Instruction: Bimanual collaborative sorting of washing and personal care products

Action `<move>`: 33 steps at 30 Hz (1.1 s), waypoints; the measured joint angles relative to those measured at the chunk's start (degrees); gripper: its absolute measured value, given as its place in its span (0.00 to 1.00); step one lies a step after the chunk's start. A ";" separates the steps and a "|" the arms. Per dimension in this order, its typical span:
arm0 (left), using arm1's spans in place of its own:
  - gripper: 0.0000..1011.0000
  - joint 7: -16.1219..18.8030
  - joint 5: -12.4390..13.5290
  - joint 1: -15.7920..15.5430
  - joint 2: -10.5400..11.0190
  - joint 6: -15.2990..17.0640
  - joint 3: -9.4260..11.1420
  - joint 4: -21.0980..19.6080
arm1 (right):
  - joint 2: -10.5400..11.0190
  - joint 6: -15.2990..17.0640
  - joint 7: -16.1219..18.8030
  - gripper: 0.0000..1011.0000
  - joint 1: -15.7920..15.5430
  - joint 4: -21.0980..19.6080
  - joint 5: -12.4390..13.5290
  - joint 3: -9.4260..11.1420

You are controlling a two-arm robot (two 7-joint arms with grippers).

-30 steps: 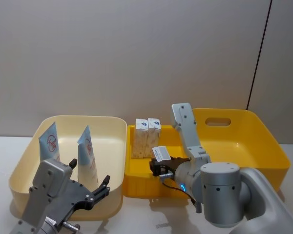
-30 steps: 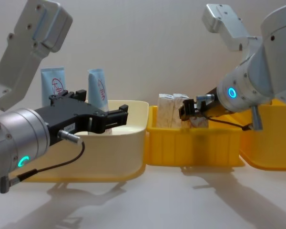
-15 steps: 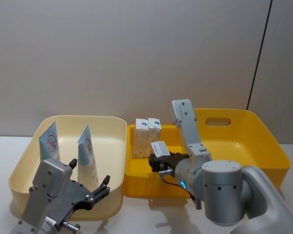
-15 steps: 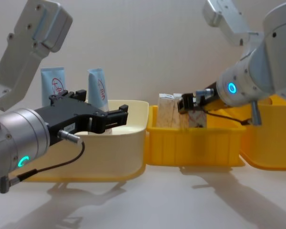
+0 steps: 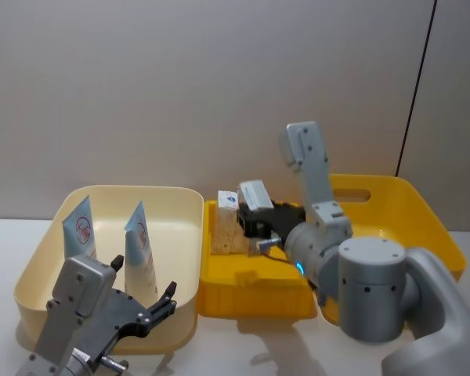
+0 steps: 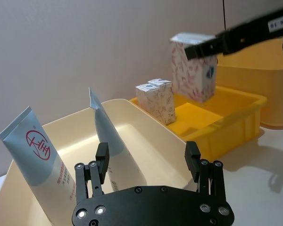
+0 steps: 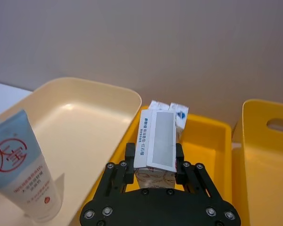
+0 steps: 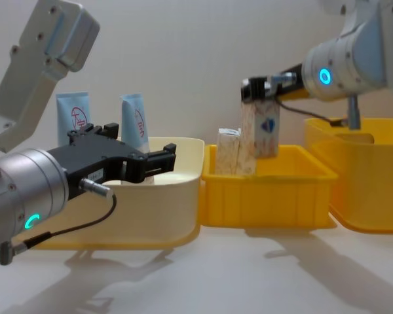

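My right gripper (image 8: 259,88) is shut on a beige-patterned carton (image 8: 261,127) with a blue mark and holds it in the air above the small yellow tray (image 8: 268,196). The right wrist view shows the carton (image 7: 156,141) clamped between the fingers. Two more cartons (image 6: 155,96) stand upright at the tray's back left corner. Two light-blue tubes (image 5: 80,227) (image 5: 139,244) with red round logos lean upright in the cream bin (image 5: 133,190). At that bin's near edge my left gripper (image 5: 153,309) hangs open and empty.
A large yellow bin (image 5: 423,227) with a handle slot stands to the right of the small tray. The three containers sit side by side on a white table before a plain wall. Bare table lies in front of them.
My right gripper has risen with the carton, from low inside the small yellow tray to well above its rim. The left arm has not moved.
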 joint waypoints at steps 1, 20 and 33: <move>0.99 0.00 0.00 0.00 0.00 0.00 0.00 0.00 | 0.13 -0.28 0.12 0.45 0.12 -0.32 -0.07 0.05; 0.99 0.00 0.00 0.00 0.00 0.00 0.00 0.00 | 4.45 -5.06 0.21 0.45 2.82 -7.12 -3.08 3.83; 0.99 0.00 0.00 0.00 0.00 0.00 0.00 0.00 | 9.28 -2.70 -1.29 0.45 2.19 -10.50 -4.57 9.84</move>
